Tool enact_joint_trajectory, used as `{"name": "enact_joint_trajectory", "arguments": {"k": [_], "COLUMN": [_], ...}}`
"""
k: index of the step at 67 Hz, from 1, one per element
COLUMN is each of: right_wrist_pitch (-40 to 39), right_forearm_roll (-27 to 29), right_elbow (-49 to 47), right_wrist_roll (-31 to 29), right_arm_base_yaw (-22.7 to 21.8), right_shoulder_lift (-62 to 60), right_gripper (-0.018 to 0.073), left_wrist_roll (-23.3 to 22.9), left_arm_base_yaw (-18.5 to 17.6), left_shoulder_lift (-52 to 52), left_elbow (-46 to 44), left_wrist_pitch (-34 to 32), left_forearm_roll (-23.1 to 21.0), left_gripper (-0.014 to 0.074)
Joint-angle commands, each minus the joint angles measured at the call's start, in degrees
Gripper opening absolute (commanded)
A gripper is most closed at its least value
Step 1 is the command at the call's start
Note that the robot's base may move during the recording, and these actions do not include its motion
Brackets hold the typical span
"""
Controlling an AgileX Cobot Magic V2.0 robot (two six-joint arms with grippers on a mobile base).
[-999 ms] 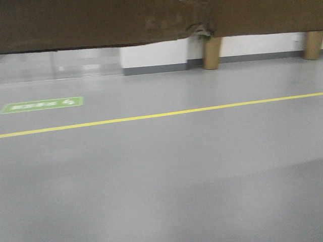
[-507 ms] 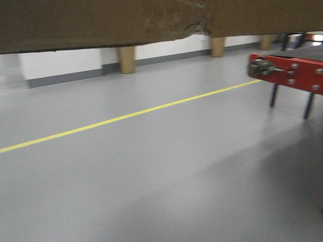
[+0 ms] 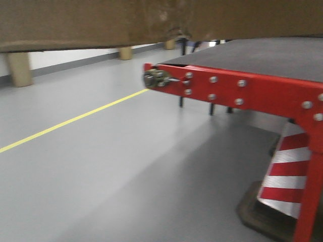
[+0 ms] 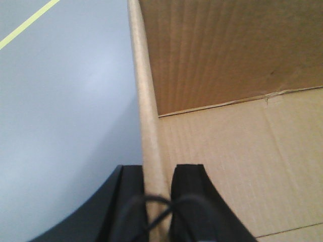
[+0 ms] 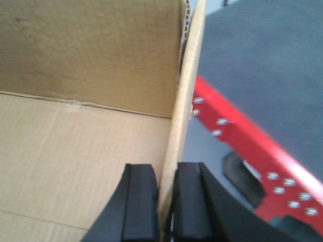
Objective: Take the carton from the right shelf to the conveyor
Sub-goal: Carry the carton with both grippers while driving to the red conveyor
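Left of the carton there is open grey floor. The left gripper pinches the carton's left wall, with one finger outside and one inside. The carton is held in the air, and inside it only bare bottom flaps show. The right gripper clamps the carton's right wall in the same way. Right of the carton and lower lies the conveyor, with its red frame.

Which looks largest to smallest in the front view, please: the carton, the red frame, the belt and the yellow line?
1. carton, though nearness to the camera inflates it
2. red frame
3. belt
4. yellow line
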Motion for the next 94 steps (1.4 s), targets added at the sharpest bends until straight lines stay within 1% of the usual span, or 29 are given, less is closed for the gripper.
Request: {"name": "enact_joint_trajectory", "arguments": {"k": [1, 17, 34, 94], "right_wrist_pitch": [-2.55, -2.55, -2.55, -2.55], "right_forearm_roll": [-0.69, -0.69, -0.69, -0.57], "right_elbow": [-0.12, -0.12, -0.12, -0.12], "right_wrist_roll": [-0.57, -0.57, -0.57, -0.57], "right_arm_base_yaw": [0.07, 0.07, 0.07, 0.07], "right_shoulder_lift": [-0.68, -0.68, -0.68, -0.58], "right_gripper": [-0.0067, -0.0067, -0.0067, -0.0067], "left_wrist_roll": [0.0, 0.0, 0.0, 0.0], "left_arm_base_yaw": [-0.33, -0.33, -0.33, -0.33], "left_shoulder_lift": [-0.34, -0.34, -0.34, -0.31], "left_elbow": [-0.28, -0.28, -0.28, -0.28], "left_wrist_pitch": [-1.55, -1.55, -1.55, -1.55], "left_forearm_roll": [3.46, 8.8, 12.61, 12.97], "left_gripper": [-0.0018, -0.0018, -0.0018, -0.0018]}}
